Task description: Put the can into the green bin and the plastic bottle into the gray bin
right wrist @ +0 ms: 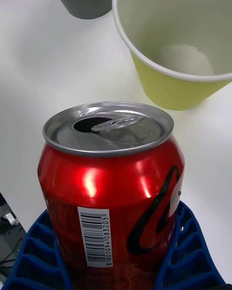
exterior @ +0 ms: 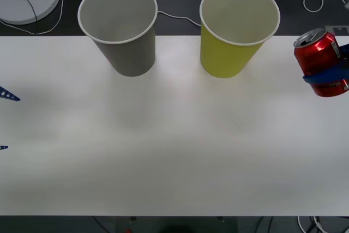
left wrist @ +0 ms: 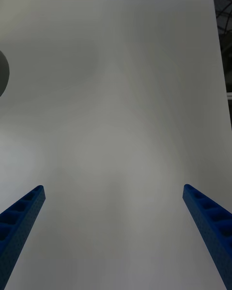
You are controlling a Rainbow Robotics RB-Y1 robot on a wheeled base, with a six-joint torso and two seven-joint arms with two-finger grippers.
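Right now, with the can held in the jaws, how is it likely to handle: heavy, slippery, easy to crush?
The can is open at the tab, so probably emptied and light. Its glossy wall may slip, though the right gripper's ribbed fingers should help. Thin metal could dent if squeezed hard.

The can's (exterior: 322, 63) lower half is being covered by a blue finger (exterior: 327, 75) in the front view and cut by the frame's right edge. The left gripper (exterior: 2, 121) is being cropped to two fingertips.
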